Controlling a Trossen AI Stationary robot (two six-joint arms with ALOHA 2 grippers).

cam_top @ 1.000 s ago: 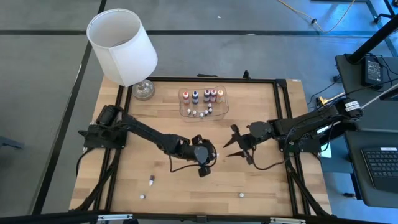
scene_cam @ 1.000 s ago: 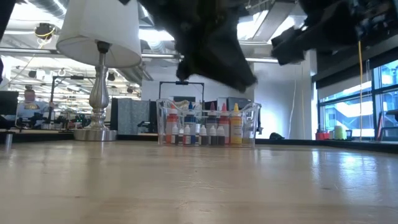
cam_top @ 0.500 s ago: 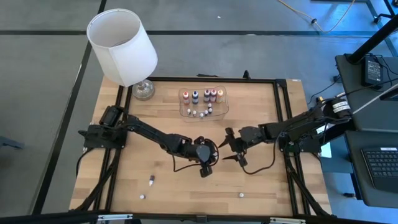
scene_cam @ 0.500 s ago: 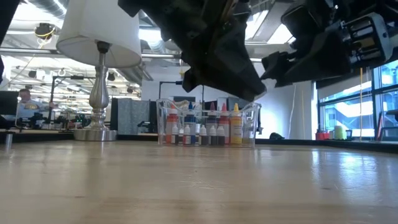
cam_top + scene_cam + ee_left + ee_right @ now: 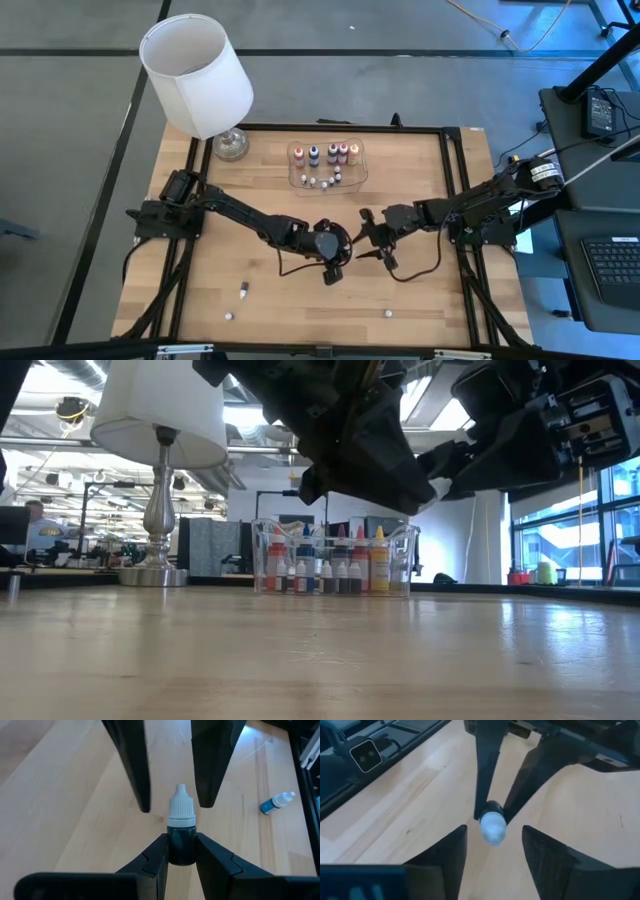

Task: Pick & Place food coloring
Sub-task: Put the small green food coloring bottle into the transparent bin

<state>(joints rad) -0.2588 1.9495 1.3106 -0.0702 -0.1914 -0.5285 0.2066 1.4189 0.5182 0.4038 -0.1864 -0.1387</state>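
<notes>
A dark food coloring bottle (image 5: 180, 832) with a white cap (image 5: 180, 806) sits above mid-table, with my left gripper (image 5: 180, 841) (image 5: 338, 243) shut on it. My right gripper (image 5: 494, 832) (image 5: 366, 234) faces it from the table's right, open. Its fingers (image 5: 137, 775) stand on either side of the cap (image 5: 492, 827) with a gap on each side. Several more bottles stand in a clear tray (image 5: 328, 165) at the far middle. Loose small bottles lie near the front edge (image 5: 243, 291) (image 5: 387, 313). My left gripper pinches the bottle's dark body (image 5: 181, 851) between its two fingertips (image 5: 160, 852), below the white cap. The fingers slant down from the table's left and lie along the bottle. The bottle is lifted clear of the table, with its cap pointing away from the gripper toward my right gripper.
A white-shaded lamp (image 5: 197, 75) stands at the far left corner. A blue bottle (image 5: 276, 803) lies on the wood beyond the held one. A black frame (image 5: 455, 200) runs around the table top. Bare wood lies between the grippers and the front edge.
My right gripper has gone toward the table's left and a little down, up to the bottle in my left gripper. Its fingers now stand around the cap. The bottle has stayed where it was.
</notes>
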